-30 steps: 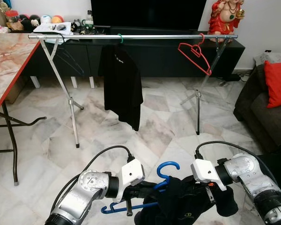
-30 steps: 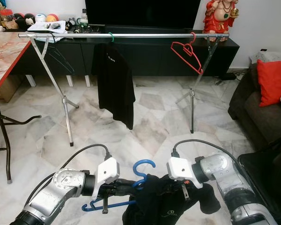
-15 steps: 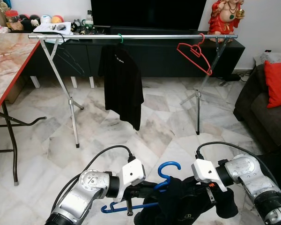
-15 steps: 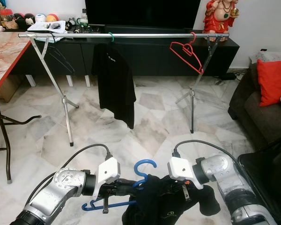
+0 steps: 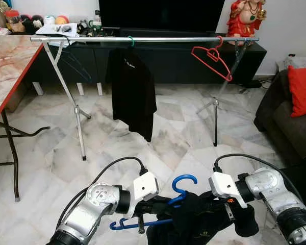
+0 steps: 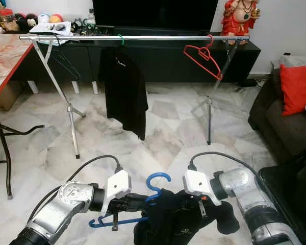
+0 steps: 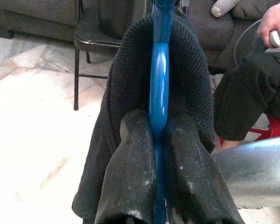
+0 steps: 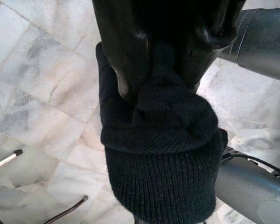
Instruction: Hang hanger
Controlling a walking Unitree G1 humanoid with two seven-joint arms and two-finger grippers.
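Note:
A blue plastic hanger (image 5: 183, 182) sits low in front of me with a black knitted garment (image 5: 194, 227) draped over it. My left gripper (image 7: 157, 128) is shut on the hanger's blue bar, the garment hanging just beyond its fingers. My right gripper (image 8: 163, 88) is shut on a bunched fold of the same garment, on the hanger's right side. Across the room a long metal clothes rail (image 5: 168, 39) stands on folding legs. It carries a black shirt (image 5: 132, 92) on a green hook and an empty red hanger (image 5: 210, 56) near its right end.
A marble-topped table with a red edge (image 5: 5, 66) stands at the left. On the right is a dark sofa with a red cushion (image 5: 302, 89). A black TV cabinet (image 5: 183, 64) runs behind the rail. A person's hand (image 7: 273, 21) appears in the left wrist view.
The red hanger on the rail hangs in about the same place. Both grippers keep their hold, and the blue hanger and garment have barely moved.

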